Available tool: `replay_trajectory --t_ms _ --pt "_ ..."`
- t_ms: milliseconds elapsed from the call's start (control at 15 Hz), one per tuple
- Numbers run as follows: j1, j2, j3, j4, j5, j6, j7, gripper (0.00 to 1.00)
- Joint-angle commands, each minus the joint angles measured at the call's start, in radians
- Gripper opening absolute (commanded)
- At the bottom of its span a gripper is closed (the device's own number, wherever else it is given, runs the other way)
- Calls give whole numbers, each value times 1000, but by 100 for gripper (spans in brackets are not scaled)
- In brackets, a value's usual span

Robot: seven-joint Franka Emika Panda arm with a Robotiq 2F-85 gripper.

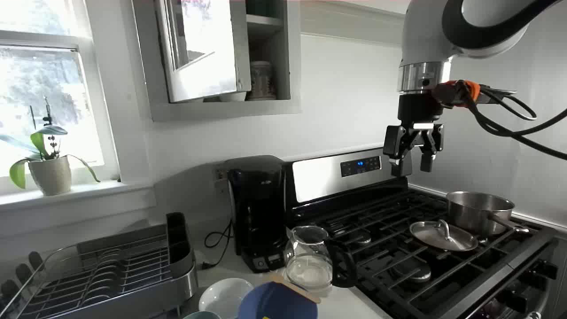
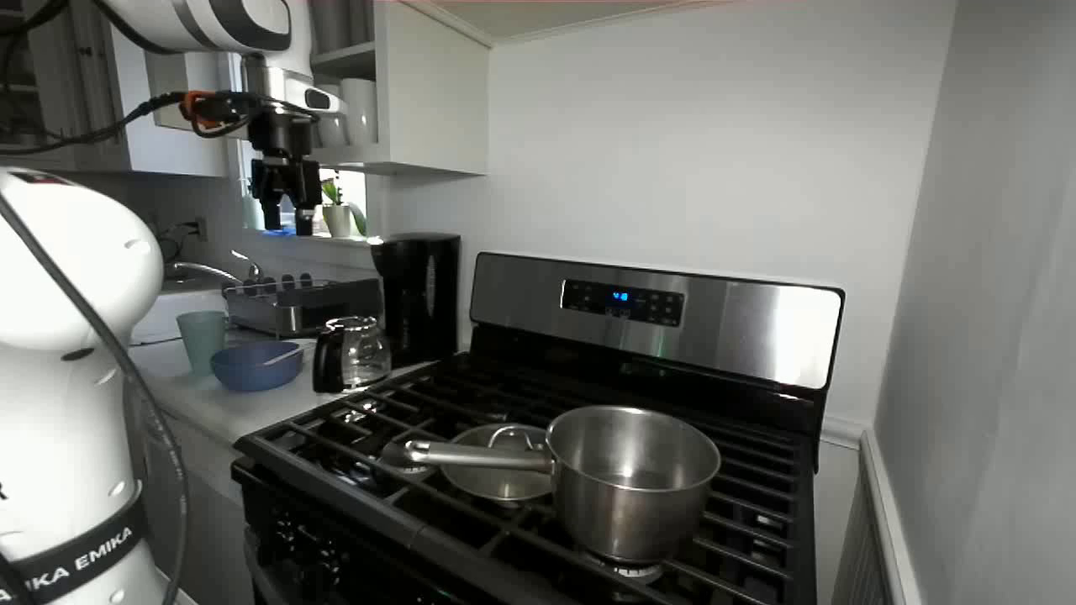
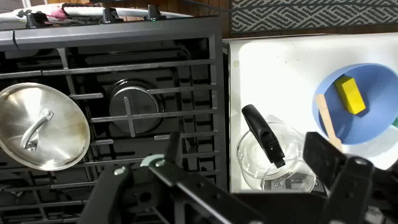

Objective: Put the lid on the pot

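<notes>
This was a kitchen. A gas range (image 2: 714, 328) carried a stainless-steel saucepan (image 2: 635, 521) and a lid (image 3: 62, 127); beside it, on a white surface (image 3: 273, 81), stood a drip coffee maker (image 1: 257, 186), a glass carafe (image 1: 308, 268) and a dish rack (image 1: 150, 294). An open wall cabinet (image 1: 248, 107) held crockery (image 2: 361, 113). A potted plant (image 1: 51, 175) on the windowsill (image 1: 106, 186) and a patterned rug (image 3: 314, 15) pointed to a home.

The lid (image 3: 59, 133) and pot (image 2: 630, 504) are smooth, shiny metal, the jug (image 1: 308, 266) near the edge of the bench (image 3: 264, 74) glossy glass with a plastic handle (image 3: 262, 133), and the stick (image 3: 326, 119) matt wood.
</notes>
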Motion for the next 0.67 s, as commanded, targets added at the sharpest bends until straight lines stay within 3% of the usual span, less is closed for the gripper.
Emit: replay_trajectory --t_ms 0,267,600 --pt "6 1 -5 2 -4 -2 3 100" --pt "6 1 -5 2 -4 -2 3 100" --pt "-78 -20 -97 -98 4 113 10 100"
